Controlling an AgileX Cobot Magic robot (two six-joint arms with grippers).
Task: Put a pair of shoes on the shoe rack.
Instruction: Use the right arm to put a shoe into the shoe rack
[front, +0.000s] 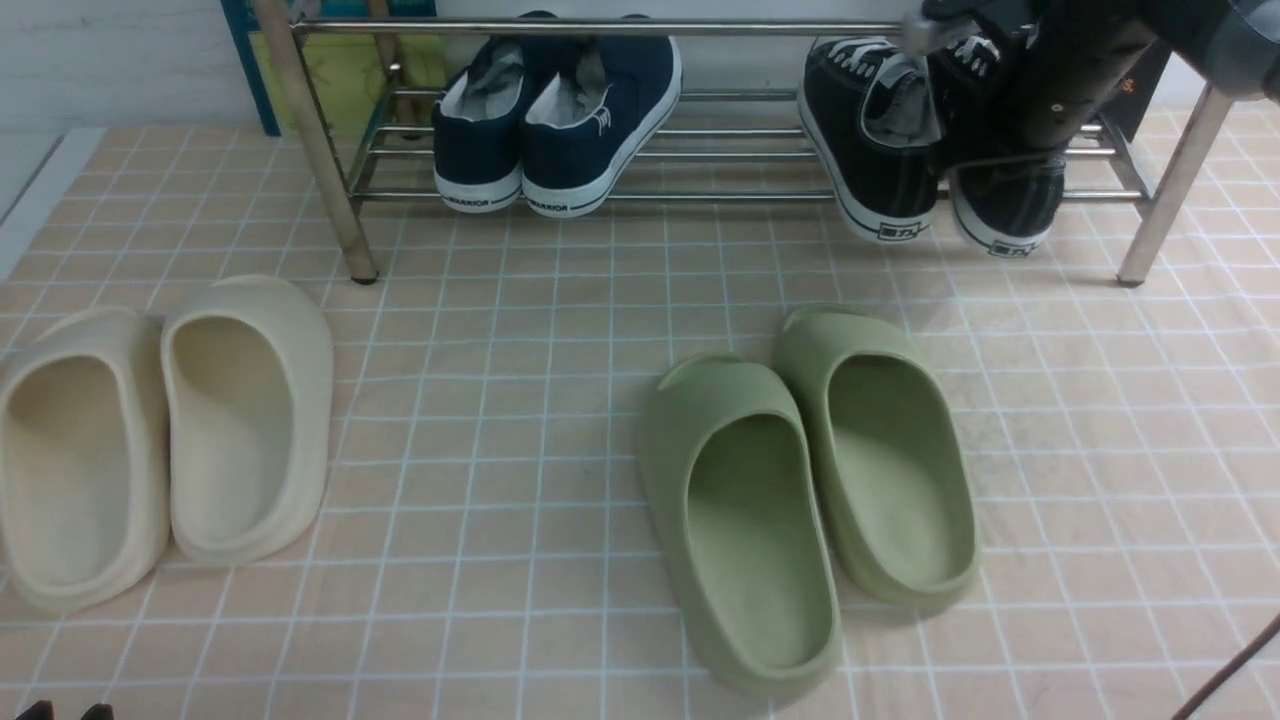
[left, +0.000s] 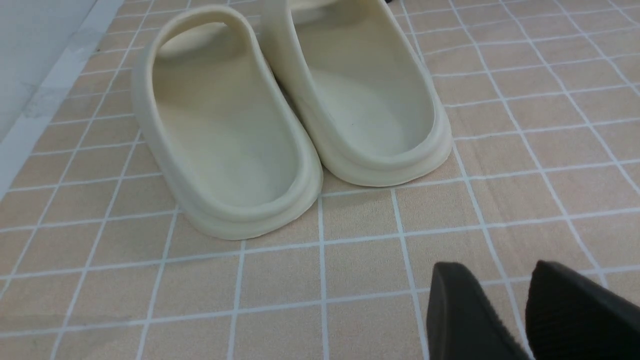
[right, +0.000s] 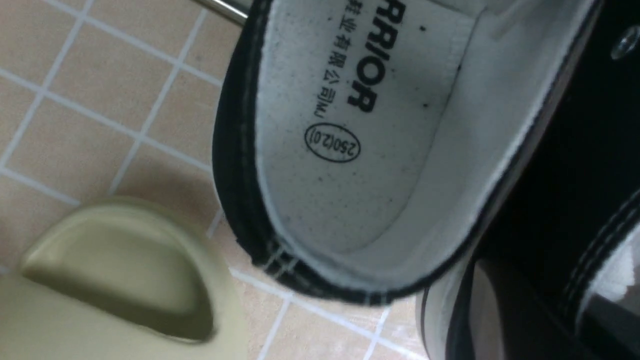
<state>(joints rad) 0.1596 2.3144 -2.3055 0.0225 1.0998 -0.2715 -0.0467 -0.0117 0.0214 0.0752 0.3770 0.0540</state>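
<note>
The shoes sit tilted on the lower bars of the rack, at its right end, heels outward. They look light, soft canvas on stiff rubber soles, so the heel collar seems the best place to pinch. The right jaws are pressed together, though what they hold is hidden; the left jaws stand spread and empty.

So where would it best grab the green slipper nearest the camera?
Probably by the raised heel rim of that green slipper, coming straight down from above. It lies sole-down with its open footbed facing up and its heel towards the robot, so the thin wall there is free to pinch, inside and out.
</note>
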